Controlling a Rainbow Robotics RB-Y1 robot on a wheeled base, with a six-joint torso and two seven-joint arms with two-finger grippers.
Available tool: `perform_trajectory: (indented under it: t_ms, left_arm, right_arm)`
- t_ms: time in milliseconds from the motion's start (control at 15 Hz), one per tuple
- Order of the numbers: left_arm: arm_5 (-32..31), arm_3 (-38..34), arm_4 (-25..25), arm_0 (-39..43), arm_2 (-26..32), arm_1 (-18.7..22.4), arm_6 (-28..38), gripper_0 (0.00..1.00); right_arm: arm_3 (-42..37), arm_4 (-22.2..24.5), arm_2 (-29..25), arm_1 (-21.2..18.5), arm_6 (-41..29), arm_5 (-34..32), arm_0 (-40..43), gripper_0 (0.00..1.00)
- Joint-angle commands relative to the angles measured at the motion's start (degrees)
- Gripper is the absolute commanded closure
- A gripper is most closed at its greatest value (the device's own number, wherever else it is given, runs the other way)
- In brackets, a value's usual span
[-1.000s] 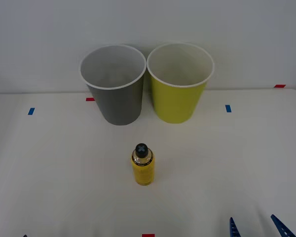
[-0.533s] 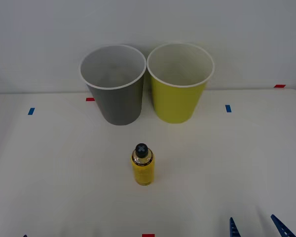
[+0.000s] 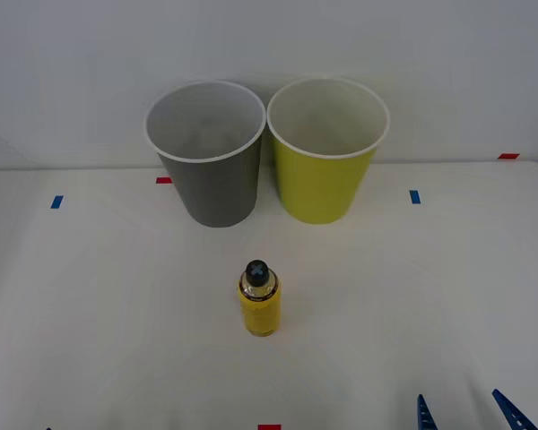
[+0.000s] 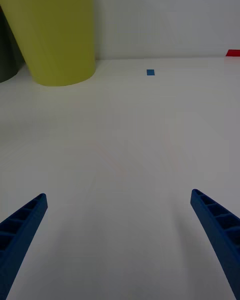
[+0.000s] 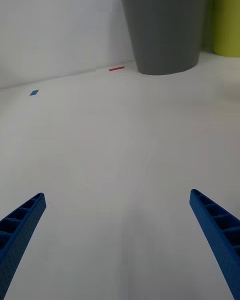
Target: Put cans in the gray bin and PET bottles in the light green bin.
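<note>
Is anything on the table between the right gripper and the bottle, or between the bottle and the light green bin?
Nothing visible. The right gripper, fingers open, sits at the table's near edge; bare table lies between it and the upright PET bottle, and between the bottle and the light green bin. The gray bin stands beside that path.

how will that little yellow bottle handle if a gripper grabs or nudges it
The bottle stands upright, narrow and taller than wide, so a high nudge would probably tip it. Round-bodied, it would likely roll once down. It looks full, so probably fairly firm and heavy for its size.

Dark gray bin (image 3: 211,170), yellow-green bin (image 3: 325,170), yellow black-capped bottle (image 3: 260,303), white table (image 3: 117,305)
</note>
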Motion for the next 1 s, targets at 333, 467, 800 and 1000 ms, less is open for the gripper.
perform_trajectory:
  t_ms: [333,467,800,1000]
  left_arm:
    - [-3.58,0.91,7.13,-8.23,-5.96,8.17,0.0,0.0]
    - [-2.96,0.82,8.1,-11.75,-9.65,12.39,-0.09,0.0]
    - [0.73,0.91,9.42,-17.64,-11.93,16.0,-0.26,0.0]
    - [2.05,0.91,10.82,-21.86,-14.31,18.19,0.0,0.0]
  right_arm:
    - [0.0,0.0,0.0,0.0,0.0,0.0,0.0,0.0]
    - [0.0,0.0,0.0,0.0,0.0,0.0,0.0,0.0]
    - [0.0,0.0,0.0,0.0,0.0,0.0,0.0,0.0]
    - [0.0,0.0,0.0,0.0,0.0,0.0,0.0,0.0]
